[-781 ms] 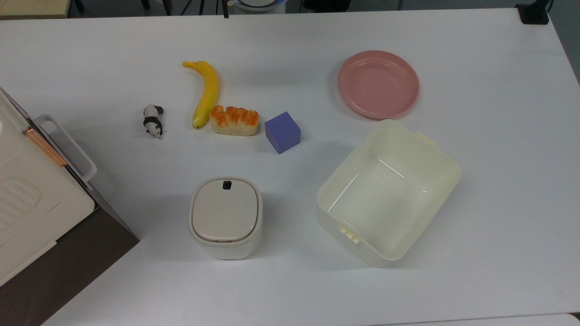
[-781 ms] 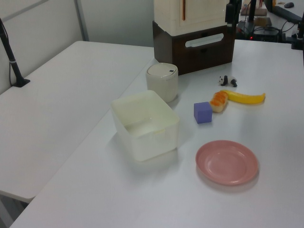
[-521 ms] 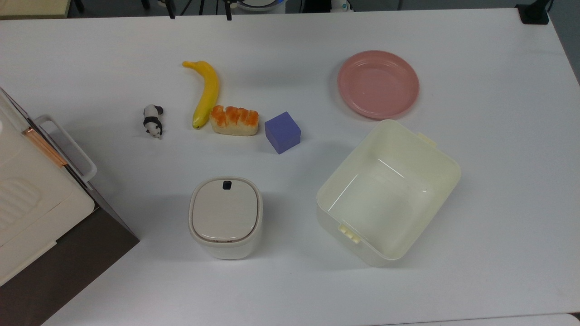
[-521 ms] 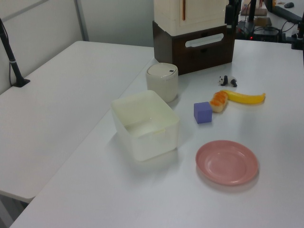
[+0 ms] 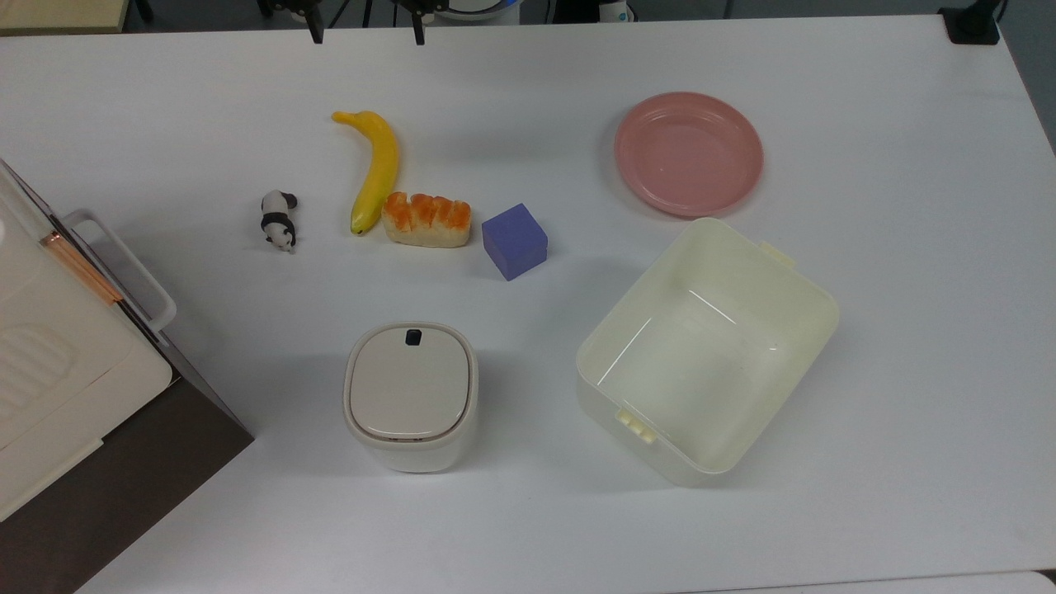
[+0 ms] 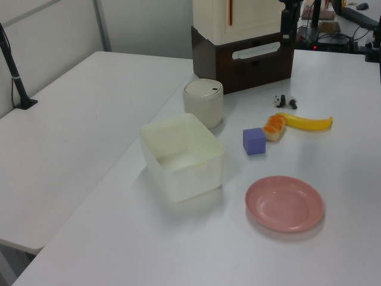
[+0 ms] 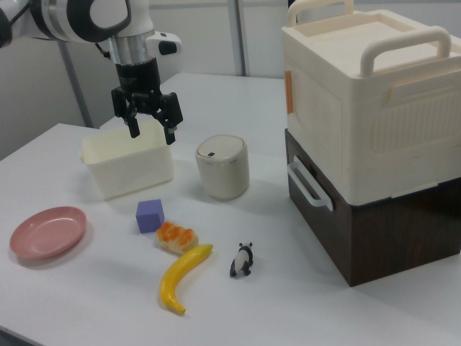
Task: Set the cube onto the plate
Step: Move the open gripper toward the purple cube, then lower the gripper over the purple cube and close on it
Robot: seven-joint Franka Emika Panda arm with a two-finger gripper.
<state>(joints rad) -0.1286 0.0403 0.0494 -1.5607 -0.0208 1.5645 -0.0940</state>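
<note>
The periwinkle cube (image 5: pixel 515 241) rests on the white table next to a piece of bread (image 5: pixel 426 219); it is also seen as cube (image 6: pixel 254 141) and cube (image 7: pixel 150 215). The pink plate (image 5: pixel 688 153) lies bare, away from the cube, toward the top view's right, and shows as plate (image 6: pixel 284 203) and plate (image 7: pixel 47 231). My gripper (image 7: pixel 152 135) hangs open high above the table, holding nothing, well above the cube in the right view. Its two dark fingertips (image 5: pixel 315 35) poke in at the top view's upper edge.
A cream rectangular tub (image 5: pixel 707 350) stands beside the plate and the cube. A small lidded bin (image 5: pixel 411 394), a banana (image 5: pixel 375 169) and a panda figure (image 5: pixel 279 219) are on the table. A stacked cream and brown box (image 7: pixel 374 137) fills one end.
The gripper's fingertips have come a little further into the top view from its upper edge. The cube, plate and other objects have not moved.
</note>
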